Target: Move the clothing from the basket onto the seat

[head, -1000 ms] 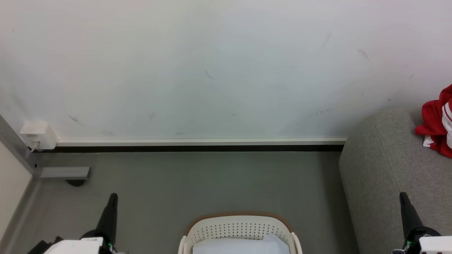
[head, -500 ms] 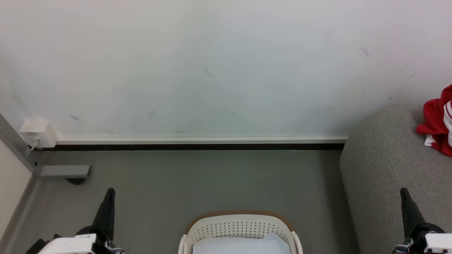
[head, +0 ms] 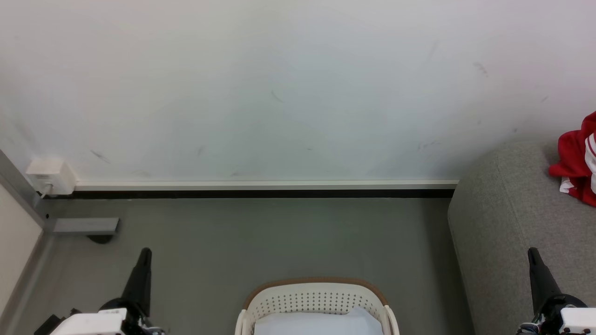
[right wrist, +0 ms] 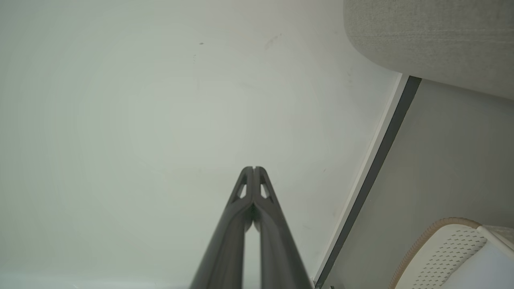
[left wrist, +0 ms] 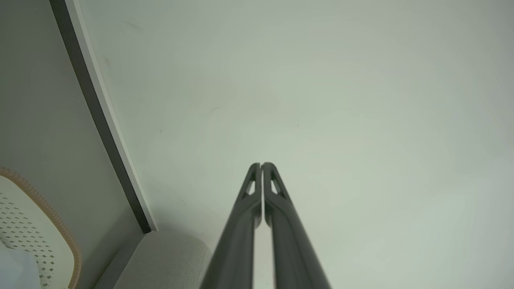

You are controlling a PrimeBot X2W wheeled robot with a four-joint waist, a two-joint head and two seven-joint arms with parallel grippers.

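**A:** Where is the clothing at this moment?

**B:** A red garment (head: 576, 160) with white stripes lies crumpled on the grey sofa (head: 503, 223), at the far right, partly cut off by the picture edge. The basket (head: 316, 301) stands on the floor (head: 279, 232), near the robot and in the middle, just left of the sofa. Inside it I see a pale cloth (head: 316, 324), bluish white. I cannot tell whether it is clothing or a lining. The near part of the basket is out of the picture, so I also cannot tell what else lies inside.

**A:** And the end effectors?

**B:** The left end effector (head: 145, 255) and the right end effector (head: 532, 255) are both closed, with the fingers pressed together and nothing between them. One is on each side of the basket, apart from it, and both point toward the wall (head: 279, 93).

**A:** How will the fabric handle?

**B:** I judge it light and soft. It will fold and hang down when it is lifted. It is not fragile, but a thin layer may slip out of the long fingers.

**A:** Where should it be taken?

**B:** On a raised fold near the middle of the heap, I think, pinching several layers together. Then less fabric hangs down to catch on the brown rim. The fingers must open first.
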